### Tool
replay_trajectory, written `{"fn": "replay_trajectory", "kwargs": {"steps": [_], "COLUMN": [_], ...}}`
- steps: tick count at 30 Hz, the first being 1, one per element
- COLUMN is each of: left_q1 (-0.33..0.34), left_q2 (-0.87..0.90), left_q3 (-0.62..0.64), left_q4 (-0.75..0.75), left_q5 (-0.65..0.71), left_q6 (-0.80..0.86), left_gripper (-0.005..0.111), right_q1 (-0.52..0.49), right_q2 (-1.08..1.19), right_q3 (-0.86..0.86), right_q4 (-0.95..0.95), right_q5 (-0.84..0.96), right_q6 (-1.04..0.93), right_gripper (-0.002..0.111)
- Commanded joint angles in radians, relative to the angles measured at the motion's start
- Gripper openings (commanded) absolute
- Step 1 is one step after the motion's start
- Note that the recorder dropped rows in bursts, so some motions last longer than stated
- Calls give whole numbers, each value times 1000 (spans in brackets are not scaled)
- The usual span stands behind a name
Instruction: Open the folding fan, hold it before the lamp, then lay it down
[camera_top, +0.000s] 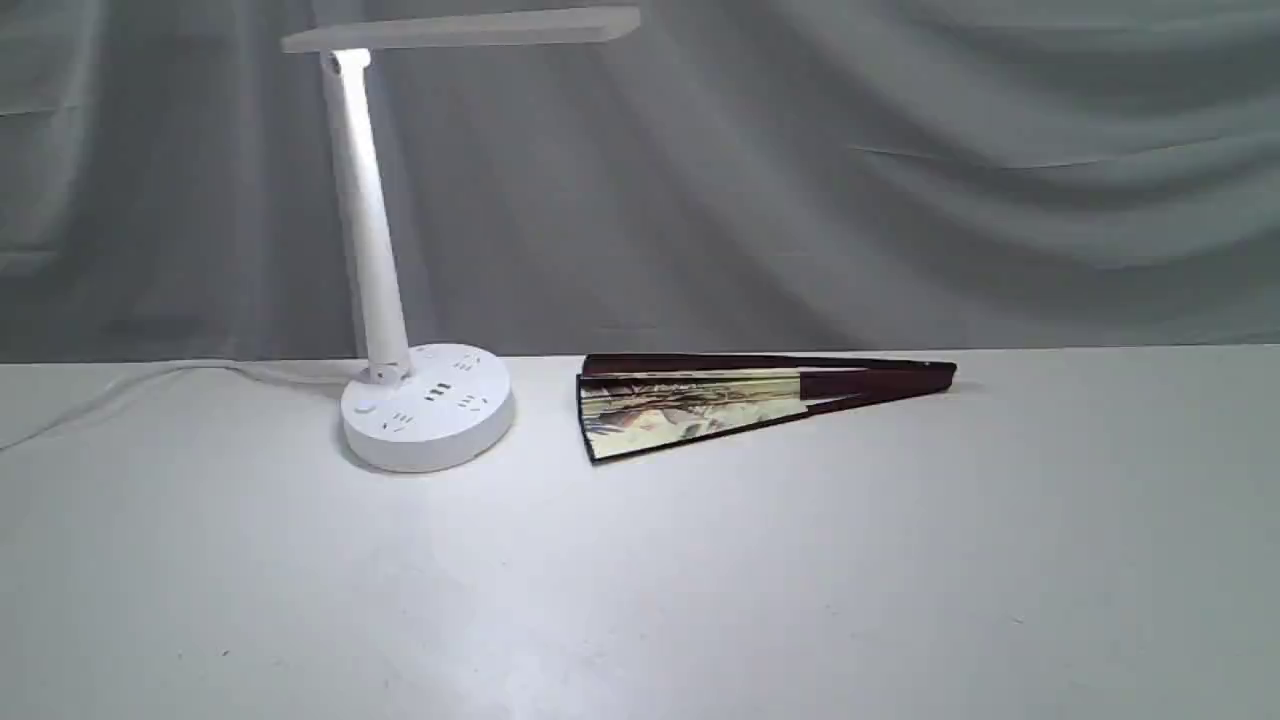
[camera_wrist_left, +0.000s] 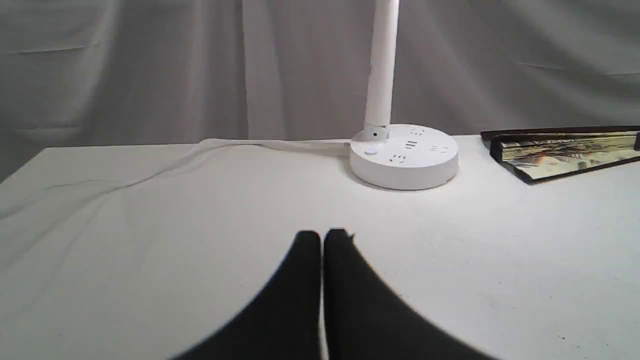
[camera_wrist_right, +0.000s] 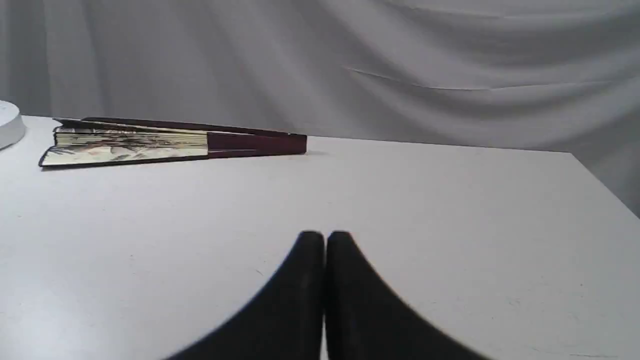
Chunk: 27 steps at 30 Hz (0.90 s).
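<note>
Left gripper (camera_wrist_left: 322, 235): black fingers pressed together, nothing pinched; hangs over bare table (camera_top: 700, 600).
Fan from left gripper: well apart; the lamp base stands nearer to this gripper than the fan does. Only the leaf end shows in the left wrist view.
Cable (camera_top: 150, 385): white, slack, runs along the table's back edge from the far left to the lamp base.
Lamp (camera_top: 425, 410): white, upright, left of centre. Round base with sockets and buttons; slim post leans slightly; flat bar at the top reaches rightward.
Folding fan (camera_top: 700, 405): lies flat on the table just right of the lamp base, a small gap between them, not touching. Almost closed, splayed a little; painted cream leaf end faces the lamp, maroon ribs taper to the pivot at the right.
Right gripper (camera_wrist_right: 325, 235): fingers closed against each other, empty; above bare table.
Fan from right gripper: well apart, nothing between them but open tabletop.
Backdrop (camera_top: 900, 150): grey creased cloth behind everything.
</note>
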Motion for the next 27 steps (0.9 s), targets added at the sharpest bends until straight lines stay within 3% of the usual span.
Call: {"fn": "replay_trajectory", "kwargs": {"steps": [1,14,24,27], "left_q1": [-5,-5,-5,-5], "left_q2": [-3,-3,-3,-3], "left_q3": [5,5,5,-13], "left_q4": [-9,-64,-123,-123], "left_q5": [-36,-219,-274,-219], "left_q6": [-13,-69,-146,-146], "left_gripper": [0,0,0,0], "right_q1": [2,2,2,2], "right_q2": [-5,-5,-5,-5], "right_q3": [4,4,1,-39], "right_q4": [0,45,148,168], "right_q5": [-8,-207,-281,-246], "right_q6": [-1,3,7,7], "right_gripper": [0,0,0,0]}}
